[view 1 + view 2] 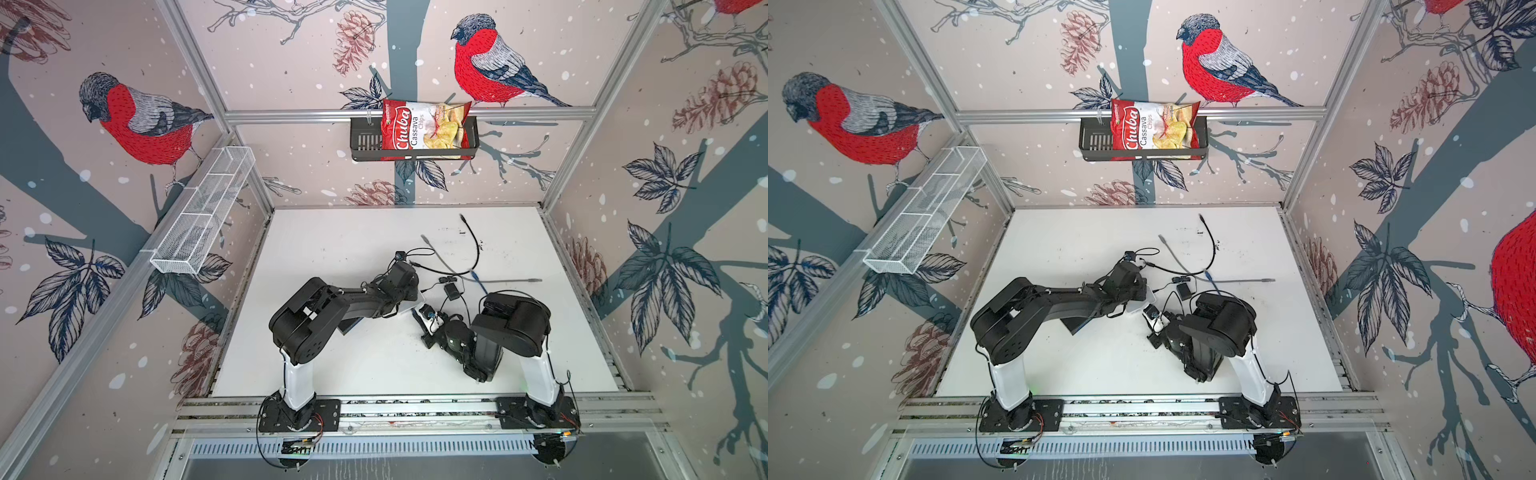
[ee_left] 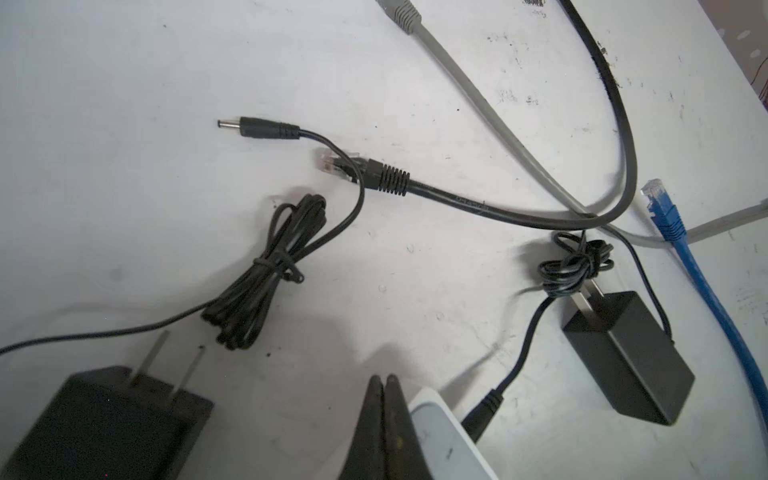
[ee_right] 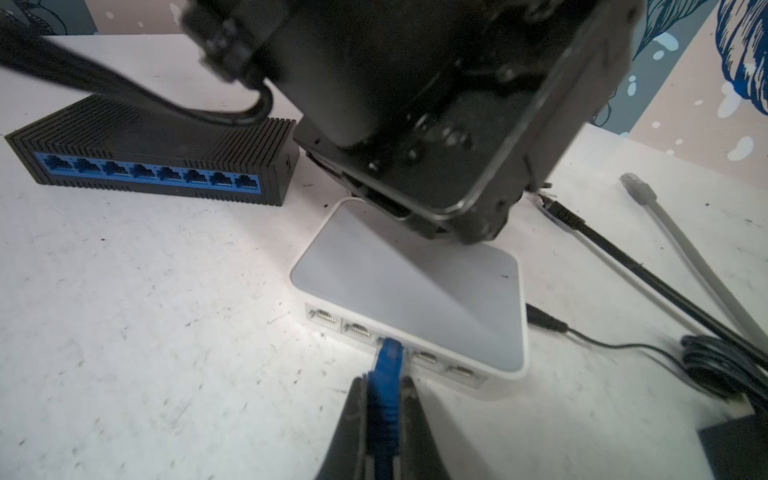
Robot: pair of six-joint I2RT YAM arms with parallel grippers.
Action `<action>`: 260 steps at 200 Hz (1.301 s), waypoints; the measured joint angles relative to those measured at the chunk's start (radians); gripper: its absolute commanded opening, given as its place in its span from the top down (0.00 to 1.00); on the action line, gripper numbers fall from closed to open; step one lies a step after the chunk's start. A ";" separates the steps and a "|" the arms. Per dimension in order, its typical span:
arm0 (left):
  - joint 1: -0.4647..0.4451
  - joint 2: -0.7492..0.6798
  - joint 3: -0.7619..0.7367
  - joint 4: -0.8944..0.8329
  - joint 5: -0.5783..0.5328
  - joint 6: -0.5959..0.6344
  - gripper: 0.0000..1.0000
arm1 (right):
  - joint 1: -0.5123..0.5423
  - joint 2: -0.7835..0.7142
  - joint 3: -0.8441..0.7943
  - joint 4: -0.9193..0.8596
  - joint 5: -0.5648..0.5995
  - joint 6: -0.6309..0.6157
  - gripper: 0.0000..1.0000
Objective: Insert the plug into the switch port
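In both top views we count two arms, left arm [image 1: 316, 307] and right arm [image 1: 515, 320], meeting over the table [image 1: 332, 257], one chips bag [image 1: 424, 126] in one black basket [image 1: 365, 141], and one white mesh tray [image 1: 203, 212]. In the left wrist view: two black adapters [image 2: 627, 353], three loose network plugs — grey plug [image 2: 401, 12], black plug [image 2: 361, 170], spare blue end [image 2: 660, 203] — and the left gripper [image 2: 384, 380], jaws pressed together on nothing, against the white switch [image 2: 440, 436]. In the right wrist view: two switches, the white with five ports, a black switch [image 3: 145, 153] with eight. The right gripper [image 3: 383, 382] pinches the blue plug [image 3: 388, 357], its tip at the middle port's mouth.
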 measured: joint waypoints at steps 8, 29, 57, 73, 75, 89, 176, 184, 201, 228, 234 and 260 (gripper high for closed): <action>0.000 0.000 -0.001 0.001 0.000 -0.001 1.00 | 0.000 0.000 0.000 0.001 0.001 0.000 1.00; 0.000 -0.001 -0.001 0.001 0.000 -0.001 1.00 | 0.000 0.000 -0.006 0.005 0.003 0.000 1.00; -0.002 -0.013 0.005 -0.010 0.011 -0.001 1.00 | 0.000 -0.001 -0.029 0.027 0.006 0.001 1.00; -0.002 -0.018 0.021 -0.043 0.029 0.000 1.00 | 0.000 -0.001 -0.039 0.037 0.006 0.000 1.00; -0.002 -0.019 0.024 -0.050 0.031 0.002 1.00 | 0.000 -0.001 -0.040 0.037 0.006 0.000 1.00; -0.002 -0.021 0.046 -0.092 0.046 0.011 1.00 | -0.001 -0.002 -0.048 0.045 0.008 0.000 1.00; -0.002 -0.008 0.100 -0.187 0.069 0.044 0.91 | -0.008 0.002 -0.095 0.096 0.018 -0.002 1.00; -0.002 -0.006 0.111 -0.203 0.072 0.050 0.89 | -0.007 0.002 -0.097 0.098 0.021 -0.002 1.00; 0.001 -0.005 0.128 -0.243 0.078 0.063 0.89 | -0.007 0.003 -0.100 0.099 0.022 -0.002 1.00; 0.009 -0.003 0.157 -0.308 0.084 0.091 0.92 | -0.007 0.005 -0.106 0.103 0.024 -0.001 1.00; 0.010 -0.003 0.163 -0.320 0.084 0.097 0.93 | -0.007 0.005 -0.108 0.103 0.024 -0.001 1.00; 0.014 0.003 0.172 -0.345 0.085 0.117 0.96 | -0.007 0.006 -0.104 0.104 0.025 0.000 1.00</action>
